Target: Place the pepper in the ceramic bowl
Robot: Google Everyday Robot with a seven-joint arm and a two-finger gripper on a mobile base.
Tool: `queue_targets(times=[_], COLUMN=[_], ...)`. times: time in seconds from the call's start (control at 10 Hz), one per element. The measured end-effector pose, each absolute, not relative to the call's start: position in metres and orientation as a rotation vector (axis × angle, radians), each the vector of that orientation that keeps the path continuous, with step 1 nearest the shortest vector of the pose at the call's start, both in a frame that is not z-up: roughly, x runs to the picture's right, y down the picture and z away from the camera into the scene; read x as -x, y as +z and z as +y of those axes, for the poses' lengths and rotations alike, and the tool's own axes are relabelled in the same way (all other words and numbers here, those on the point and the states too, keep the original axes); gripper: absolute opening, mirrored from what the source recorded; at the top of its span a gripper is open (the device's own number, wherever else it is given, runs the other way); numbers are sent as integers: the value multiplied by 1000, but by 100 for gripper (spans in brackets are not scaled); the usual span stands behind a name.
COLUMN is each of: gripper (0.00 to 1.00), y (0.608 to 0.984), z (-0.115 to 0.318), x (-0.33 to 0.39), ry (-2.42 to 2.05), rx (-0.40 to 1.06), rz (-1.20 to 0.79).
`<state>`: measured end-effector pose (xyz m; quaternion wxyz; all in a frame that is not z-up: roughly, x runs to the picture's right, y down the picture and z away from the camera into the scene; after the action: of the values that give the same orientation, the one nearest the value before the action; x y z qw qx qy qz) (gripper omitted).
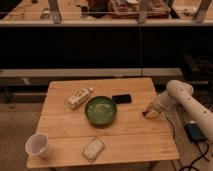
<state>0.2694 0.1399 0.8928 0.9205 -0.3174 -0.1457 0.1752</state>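
Observation:
The ceramic bowl (101, 111) is round, glossy green with a dark rim, and stands at the middle of the wooden table (60, 125). My gripper (149, 113) is low over the table's right side, to the right of the bowl and apart from it. A small dark red-brown lump, the pepper (151, 114), shows right at the gripper's tip. The white arm (182, 97) comes in from the right edge.
A flat black rectangle (122, 98) lies just behind the bowl on the right. A white bottle (79, 97) lies on its side behind the bowl on the left. A white cup (38, 145) stands at the front left corner. A pale packet (93, 149) lies near the front edge.

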Motion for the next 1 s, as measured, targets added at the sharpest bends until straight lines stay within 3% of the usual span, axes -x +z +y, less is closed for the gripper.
queue_targets(times=[0.1,1.0], gripper=[17,16], y=[889,850], z=[129,84], x=[-243,-130], ry=[329,162], rx=[641,568], rz=[-304,-300])
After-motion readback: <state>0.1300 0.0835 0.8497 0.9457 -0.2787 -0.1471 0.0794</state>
